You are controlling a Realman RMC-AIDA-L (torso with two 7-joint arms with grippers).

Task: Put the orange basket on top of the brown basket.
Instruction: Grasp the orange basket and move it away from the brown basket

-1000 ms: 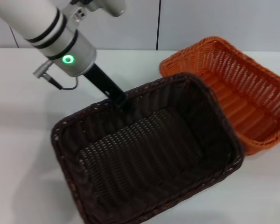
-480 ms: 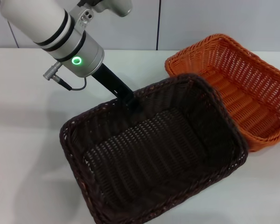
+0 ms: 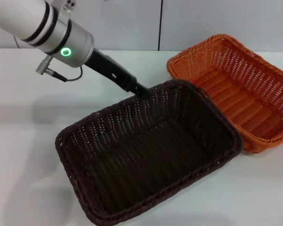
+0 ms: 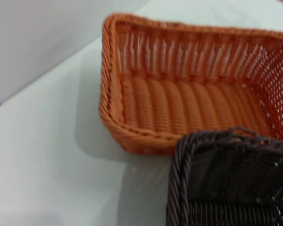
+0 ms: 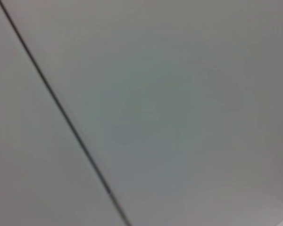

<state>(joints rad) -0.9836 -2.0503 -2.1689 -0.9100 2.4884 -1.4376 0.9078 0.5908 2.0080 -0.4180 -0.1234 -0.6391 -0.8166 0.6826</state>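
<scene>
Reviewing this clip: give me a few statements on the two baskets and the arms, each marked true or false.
1. The left gripper is at the far rim of the brown basket. True.
2. The orange basket sits on top of the brown one. False: it stands on the table beside it, on the robot's right.
3. Both baskets are empty. True.
4. The right gripper holds the orange basket. False: no right arm appears in the head view.
</scene>
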